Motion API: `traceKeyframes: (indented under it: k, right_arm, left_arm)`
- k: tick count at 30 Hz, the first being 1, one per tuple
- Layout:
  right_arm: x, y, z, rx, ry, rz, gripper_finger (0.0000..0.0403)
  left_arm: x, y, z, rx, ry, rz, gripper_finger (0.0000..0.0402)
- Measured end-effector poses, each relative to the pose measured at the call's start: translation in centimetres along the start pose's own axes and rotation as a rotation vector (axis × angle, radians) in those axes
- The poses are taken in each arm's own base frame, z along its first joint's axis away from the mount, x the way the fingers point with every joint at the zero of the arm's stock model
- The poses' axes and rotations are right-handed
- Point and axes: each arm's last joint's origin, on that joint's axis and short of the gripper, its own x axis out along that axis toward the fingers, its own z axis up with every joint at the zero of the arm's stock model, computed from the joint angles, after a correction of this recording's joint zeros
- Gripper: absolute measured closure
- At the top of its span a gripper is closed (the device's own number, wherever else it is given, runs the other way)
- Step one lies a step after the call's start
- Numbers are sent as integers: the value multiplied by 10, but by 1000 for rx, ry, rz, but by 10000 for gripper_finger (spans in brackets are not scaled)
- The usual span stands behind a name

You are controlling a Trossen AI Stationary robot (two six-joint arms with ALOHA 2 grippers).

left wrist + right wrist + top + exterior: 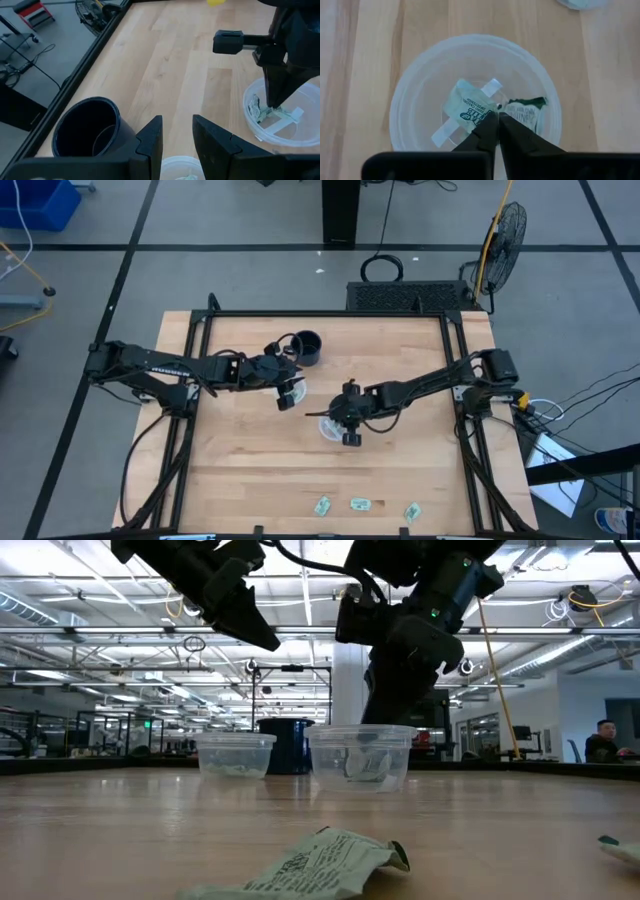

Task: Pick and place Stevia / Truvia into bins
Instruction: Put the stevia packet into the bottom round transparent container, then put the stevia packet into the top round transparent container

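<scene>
Wooden table [250,470] under my cameras, black mug [307,347] behind the left gripper [289,395], whose fingers I see slightly parted and empty over one bin [236,754], right gripper [496,125] pinched nearly closed, holding a packet by its end, inside the other bin [415,90] among packets [469,111], three more packets [360,504] lying loose near my front edge.

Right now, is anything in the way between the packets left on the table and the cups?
Nothing visible. Three packets lie near the table's front edge, with bare wood up to the two cups. Right gripper is above one cup, left gripper above the other.
</scene>
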Motion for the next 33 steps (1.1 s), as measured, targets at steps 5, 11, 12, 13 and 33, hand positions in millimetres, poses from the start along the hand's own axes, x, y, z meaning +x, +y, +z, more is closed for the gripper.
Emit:
traceKeyframes:
  k: [5, 11, 12, 13, 33]
  right_arm:
    - [0, -3, 1, 6, -2, -7, 352]
    - [-5, -5, 3, 25, -18, -8, 319]
    - [-9, -5, 4, 25, -30, -6, 318]
    - [-15, -5, 6, 25, -47, -4, 317]
    - [-147, -3, -20, 141, -421, 112, 348]
  left_arm:
    - [0, 0, 0, 0, 0, 0, 289]
    - [0, 0, 1, -4, -7, -6, 289]
    - [0, -1, 1, -5, -10, -21, 289]
    - [0, -1, 1, -6, -12, -35, 289]
    - [-23, -69, 2, 82, -67, -652, 289]
